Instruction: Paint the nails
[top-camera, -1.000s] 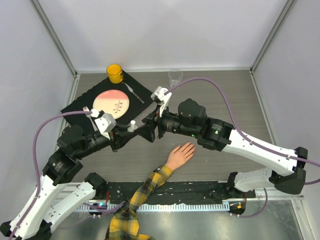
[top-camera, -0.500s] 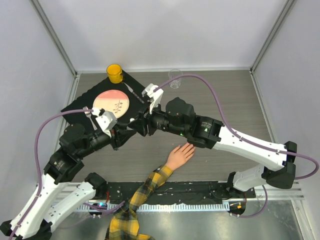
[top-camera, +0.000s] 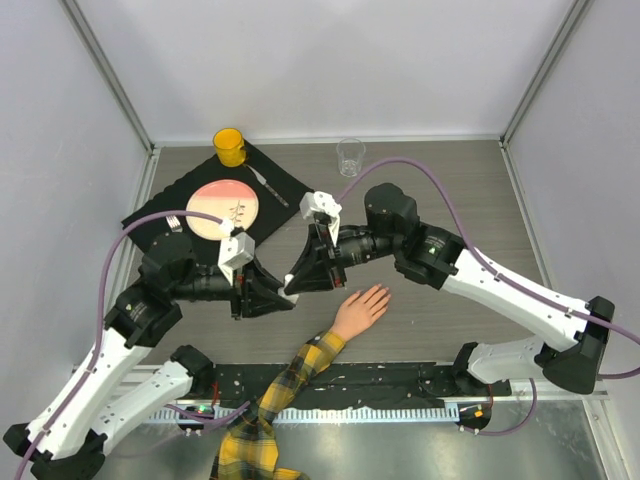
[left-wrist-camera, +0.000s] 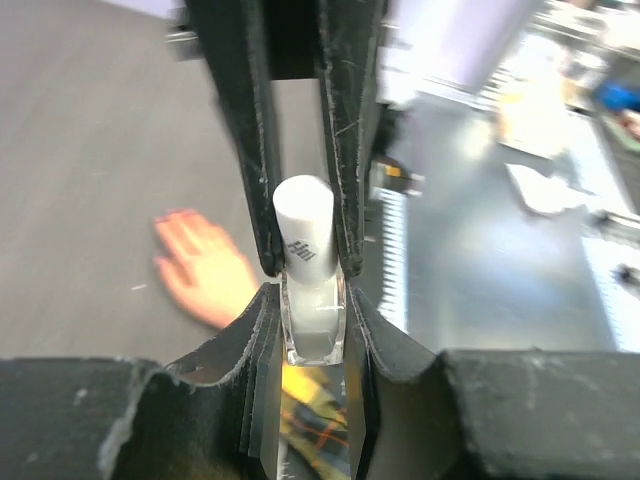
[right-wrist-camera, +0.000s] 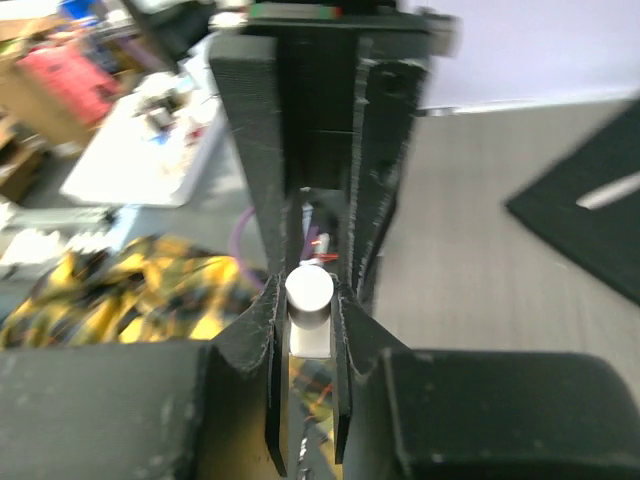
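A small clear bottle (left-wrist-camera: 315, 322) with a white cap (left-wrist-camera: 303, 235) is held in the air. My left gripper (left-wrist-camera: 312, 300) is shut on its glass body. From the other side, my right gripper (right-wrist-camera: 309, 296) is shut on the white cap (right-wrist-camera: 309, 290). In the top view the left gripper (top-camera: 283, 296) and the right gripper (top-camera: 297, 280) meet tip to tip just left of the peach mannequin hand (top-camera: 361, 309), which lies flat at the end of a yellow-black plaid sleeve (top-camera: 285, 385). The nails are too small to make out.
A black mat (top-camera: 150, 215) at the back left carries a pink plate (top-camera: 222, 203), a knife (top-camera: 268, 186) and a fork (top-camera: 176, 220). A yellow cup (top-camera: 229, 147) and a clear glass (top-camera: 350, 156) stand near the back wall.
My right gripper has closed on the bottle's cap. Both grippers with the bottle have shifted towards the near side, closer to the mannequin hand.
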